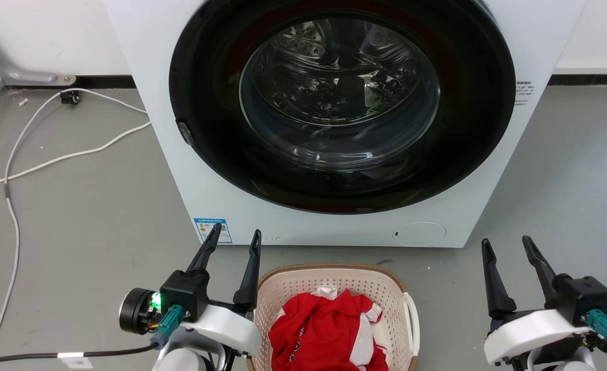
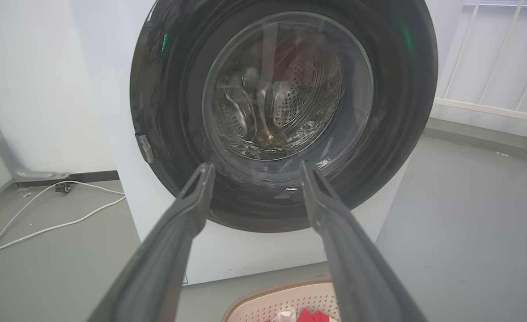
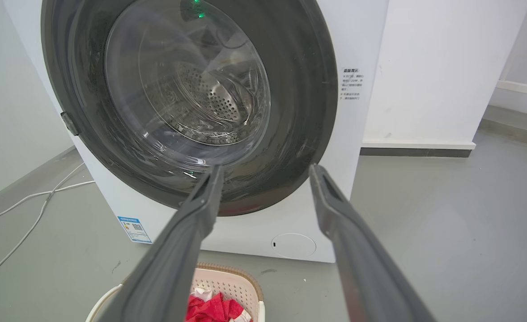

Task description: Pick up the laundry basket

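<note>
Left hand (image 1: 236, 232) open, empty, just beside basket (image 1: 303, 283) left rim. Right hand (image 1: 505, 240) open, empty, apart from right side. Basket on floor before washer (image 1: 334, 229), red clothes (image 1: 324, 330) inside. Likely light, stiff, holes snaggy. Best hold: white handle (image 1: 412, 314), rim opposite.

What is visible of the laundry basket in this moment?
The laundry basket is beige perforated plastic, rounded-rectangular, with a brown woven-look rim and a white side handle. It stands upright on the grey floor just before the washing machine, holding crumpled red-and-white clothing. It sits between the open left end effector and open right end effector; neither grips it.
</note>
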